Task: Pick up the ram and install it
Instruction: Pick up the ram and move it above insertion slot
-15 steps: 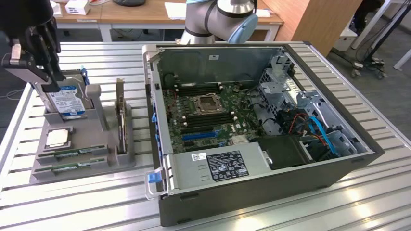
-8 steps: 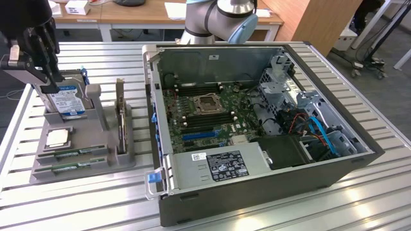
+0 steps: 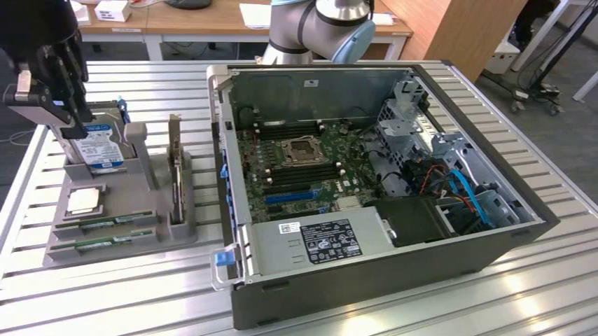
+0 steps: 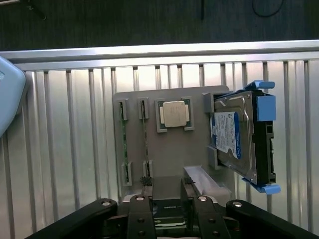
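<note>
- Gripper (image 3: 52, 98) hangs at ten o'clock in the exterior view, above the drive end of the holder. Its jaws are part open and hold nothing.
- Holder (image 3: 164, 227), a grey stepped tray at nine o'clock from the case, gives each part its own seat. This is probably so the jaws can come down on each part from above.
- Ram (image 3: 105, 224) lies on edge in a clip slot on the holder's low step, at about eight o'clock in the exterior view. A second stick (image 3: 105, 241) sits in the parallel slot just beside it. Both are untouched and well apart from the gripper.
- Chip (image 3: 84, 201), square and silver, lies flat in a recess just behind the ram.
- Drive (image 3: 98, 150) stands upright in the holder's tall slot. Card (image 3: 175, 164) stands on edge on the side nearest the case.
- Case (image 3: 374, 273) lies on its side with its open face up, likely so the board (image 3: 346, 140) can be reached from above.
- Socket (image 3: 304, 148) has long black memory slots at its twelve and six o'clock. They appear empty, so the ram is not yet installed.
</note>
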Motion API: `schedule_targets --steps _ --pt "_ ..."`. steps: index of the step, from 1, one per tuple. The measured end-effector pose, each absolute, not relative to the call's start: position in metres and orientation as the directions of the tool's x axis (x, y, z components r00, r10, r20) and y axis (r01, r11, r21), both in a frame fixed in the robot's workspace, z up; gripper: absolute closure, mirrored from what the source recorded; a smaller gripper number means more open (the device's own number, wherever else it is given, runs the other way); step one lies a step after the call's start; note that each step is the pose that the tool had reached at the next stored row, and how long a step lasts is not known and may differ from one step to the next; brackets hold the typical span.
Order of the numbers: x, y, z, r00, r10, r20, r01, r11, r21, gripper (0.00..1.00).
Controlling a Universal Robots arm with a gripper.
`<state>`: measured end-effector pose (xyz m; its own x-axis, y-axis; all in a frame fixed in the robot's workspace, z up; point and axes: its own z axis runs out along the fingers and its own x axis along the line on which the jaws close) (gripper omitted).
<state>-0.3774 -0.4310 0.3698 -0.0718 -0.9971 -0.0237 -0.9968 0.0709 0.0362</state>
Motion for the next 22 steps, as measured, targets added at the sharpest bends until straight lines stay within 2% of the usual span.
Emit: schedule_targets --steps 10,22 --pt "-0.377 -0.431 0.356 -0.072 -0.997 -0.024 -0.997 0.071 0.036 0.64" --pt "-0.380 -0.440 0.355 -0.072 -0.997 -0.024 -0.997 0.071 0.036 0.64"
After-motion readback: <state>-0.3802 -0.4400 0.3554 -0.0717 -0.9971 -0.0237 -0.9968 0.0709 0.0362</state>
